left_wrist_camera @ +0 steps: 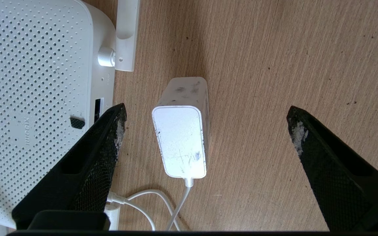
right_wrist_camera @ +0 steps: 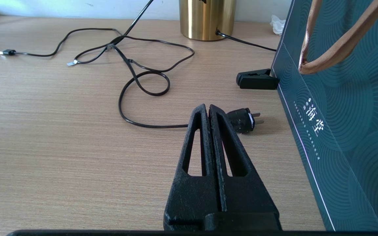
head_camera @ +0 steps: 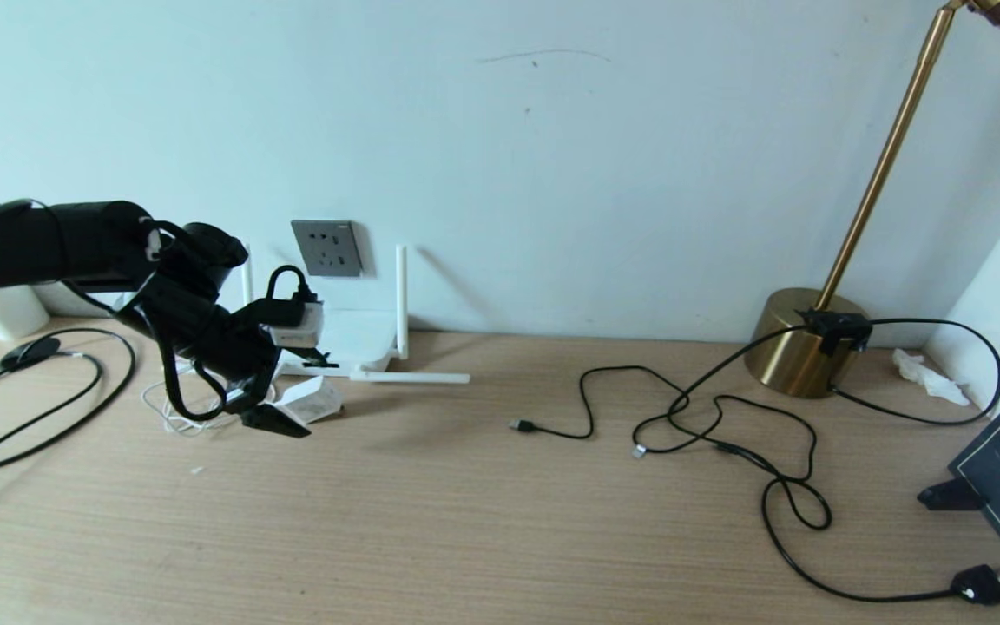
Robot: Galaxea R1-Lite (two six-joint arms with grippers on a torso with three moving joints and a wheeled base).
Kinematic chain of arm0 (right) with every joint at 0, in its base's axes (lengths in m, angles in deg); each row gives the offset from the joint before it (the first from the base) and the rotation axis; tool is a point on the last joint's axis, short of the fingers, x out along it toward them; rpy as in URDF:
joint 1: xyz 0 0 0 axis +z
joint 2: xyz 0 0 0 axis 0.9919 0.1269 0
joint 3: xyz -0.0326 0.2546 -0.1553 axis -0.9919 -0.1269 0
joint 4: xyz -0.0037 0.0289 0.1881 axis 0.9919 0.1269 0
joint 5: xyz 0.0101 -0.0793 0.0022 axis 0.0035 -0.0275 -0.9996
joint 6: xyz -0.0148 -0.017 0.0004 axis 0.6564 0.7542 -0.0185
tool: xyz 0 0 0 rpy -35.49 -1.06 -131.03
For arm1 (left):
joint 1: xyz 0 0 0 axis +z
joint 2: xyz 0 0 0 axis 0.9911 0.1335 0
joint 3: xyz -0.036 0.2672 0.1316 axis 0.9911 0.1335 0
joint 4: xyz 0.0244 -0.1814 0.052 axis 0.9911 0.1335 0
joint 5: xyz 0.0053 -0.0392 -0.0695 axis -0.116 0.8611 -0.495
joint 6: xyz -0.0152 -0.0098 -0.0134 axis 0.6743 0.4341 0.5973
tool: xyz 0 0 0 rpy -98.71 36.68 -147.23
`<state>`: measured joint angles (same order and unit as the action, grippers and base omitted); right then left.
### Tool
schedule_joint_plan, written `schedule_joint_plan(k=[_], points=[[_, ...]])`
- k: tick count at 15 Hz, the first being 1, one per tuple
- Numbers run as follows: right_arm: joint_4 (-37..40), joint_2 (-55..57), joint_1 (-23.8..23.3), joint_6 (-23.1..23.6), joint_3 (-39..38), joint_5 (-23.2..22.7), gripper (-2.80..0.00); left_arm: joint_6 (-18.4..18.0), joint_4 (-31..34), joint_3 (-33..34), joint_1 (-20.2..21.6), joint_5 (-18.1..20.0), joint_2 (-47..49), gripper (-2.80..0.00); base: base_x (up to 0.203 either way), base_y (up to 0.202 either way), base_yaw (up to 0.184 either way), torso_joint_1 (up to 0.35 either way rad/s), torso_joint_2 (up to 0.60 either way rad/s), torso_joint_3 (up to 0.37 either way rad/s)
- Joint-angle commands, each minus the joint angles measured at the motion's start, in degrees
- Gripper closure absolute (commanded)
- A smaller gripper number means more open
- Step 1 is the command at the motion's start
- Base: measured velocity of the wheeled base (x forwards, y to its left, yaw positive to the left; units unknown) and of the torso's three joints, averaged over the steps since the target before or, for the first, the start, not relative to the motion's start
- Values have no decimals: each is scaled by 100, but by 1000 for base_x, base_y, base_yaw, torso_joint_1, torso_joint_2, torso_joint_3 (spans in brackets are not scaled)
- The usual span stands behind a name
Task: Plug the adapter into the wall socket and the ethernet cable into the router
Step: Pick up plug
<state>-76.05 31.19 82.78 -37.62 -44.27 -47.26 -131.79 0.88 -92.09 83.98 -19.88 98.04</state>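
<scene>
I have the left pincer [left_wrist_camera: 205, 131] spread wide above the surface [left_wrist_camera: 290, 65], and the adapter [left_wrist_camera: 181, 137] lies between its two fingers [left_wrist_camera: 110, 131], touching neither, nearer the one beside the router [left_wrist_camera: 34, 82]. Its thin white cord [left_wrist_camera: 162, 203] trails back toward the wrist. The wall socket [head_camera: 326, 248] sits on the wall just above the router, nothing plugged in. The ethernet cable [head_camera: 726, 434] lies well apart to the right, near the lamp base [head_camera: 799, 343]. My right pincer [right_wrist_camera: 210, 113] is closed on nothing, beside a dark paper bag [right_wrist_camera: 340, 114].
</scene>
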Motion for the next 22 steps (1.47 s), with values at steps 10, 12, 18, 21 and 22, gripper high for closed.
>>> schedule_joint_plan(k=[10, 12, 18, 21, 22], points=[[0, -2, 1, -3, -62, 1, 0, -55, 44, 136, -15, -6, 109, -280, 0, 0, 0, 0, 0, 0], [0, -2, 1, -3, -62, 1, 0, -55, 44, 136, -24, -33, 118, -280, 0, 0, 0, 0, 0, 0], [0, -2, 1, -3, -62, 1, 0, -55, 44, 127, -42, -68, 206, -280, 0, 0, 0, 0, 0, 0], [0, -2, 1, -3, -62, 1, 0, -59, 44, 127, -42, -68, 232, -280, 0, 0, 0, 0, 0, 0], [0, -2, 1, -3, -62, 1, 0, -64, 48, 127, -42, -68, 232, -280, 0, 0, 0, 0, 0, 0]])
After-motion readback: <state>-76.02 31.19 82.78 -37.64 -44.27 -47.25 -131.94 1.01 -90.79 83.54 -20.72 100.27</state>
